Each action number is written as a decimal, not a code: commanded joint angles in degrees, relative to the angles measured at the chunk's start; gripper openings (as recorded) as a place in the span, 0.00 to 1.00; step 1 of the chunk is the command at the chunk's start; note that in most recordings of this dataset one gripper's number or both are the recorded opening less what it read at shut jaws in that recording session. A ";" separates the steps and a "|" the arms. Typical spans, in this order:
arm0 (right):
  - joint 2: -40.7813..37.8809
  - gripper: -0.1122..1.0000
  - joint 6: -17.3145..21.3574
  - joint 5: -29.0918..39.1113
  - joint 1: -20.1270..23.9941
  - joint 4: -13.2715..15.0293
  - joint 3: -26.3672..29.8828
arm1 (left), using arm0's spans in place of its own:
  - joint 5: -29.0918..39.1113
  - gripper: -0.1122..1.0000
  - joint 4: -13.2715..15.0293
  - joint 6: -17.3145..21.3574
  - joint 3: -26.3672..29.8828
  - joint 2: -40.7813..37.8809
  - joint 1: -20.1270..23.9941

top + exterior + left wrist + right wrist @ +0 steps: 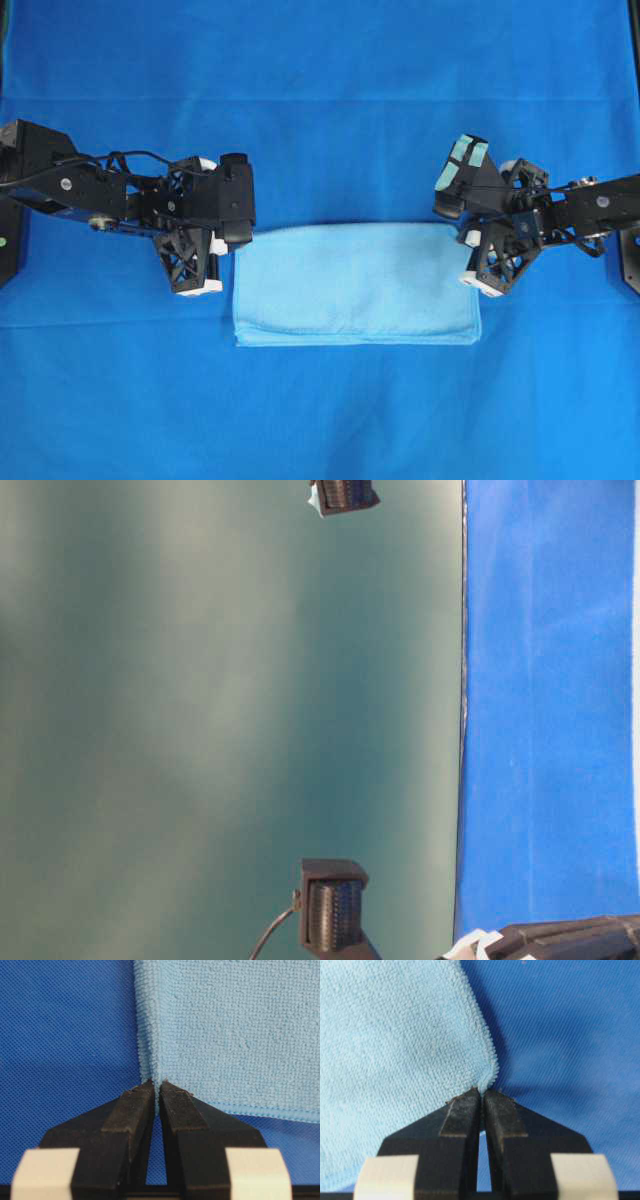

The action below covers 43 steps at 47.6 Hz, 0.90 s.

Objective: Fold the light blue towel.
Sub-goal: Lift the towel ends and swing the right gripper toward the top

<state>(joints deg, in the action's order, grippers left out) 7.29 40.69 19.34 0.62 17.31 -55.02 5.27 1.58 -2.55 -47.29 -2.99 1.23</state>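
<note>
Light blue towel (357, 284), already halved, lies mid-desk; left pincer (156, 1091) at its 10 o'clock corner and right pincer (482, 1094) at 2 o'clock each pinch the far edge, likely for the next fold.

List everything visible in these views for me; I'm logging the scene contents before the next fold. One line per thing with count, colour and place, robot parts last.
light blue towel: one, pale sky blue, folded into a rectangle, lying at the table's centre between the two arms.
table covering: one, royal blue, spread under everything.
backdrop wall: one, dull green, seen only in the table-level view.
left gripper: one, black with white pads behind, shut on the towel's left edge near a corner.
right gripper: one, black with white pads behind, shut on the towel's right edge, puckering it.
</note>
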 commanded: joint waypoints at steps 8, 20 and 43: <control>8.70 0.12 0.09 7.21 0.88 -0.09 2.72 | 8.44 0.14 0.00 0.18 4.13 6.15 -0.44; 16.08 0.12 0.26 17.23 4.57 -0.09 6.59 | 16.44 0.14 0.00 -0.62 7.65 13.62 -1.32; 19.51 0.12 1.23 23.82 9.05 0.79 11.25 | 20.04 0.14 -0.09 -1.05 9.32 20.21 -3.52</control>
<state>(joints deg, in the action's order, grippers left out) 26.10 41.84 43.24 9.58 17.58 -45.00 25.49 1.49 -3.52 -39.11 16.08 -2.02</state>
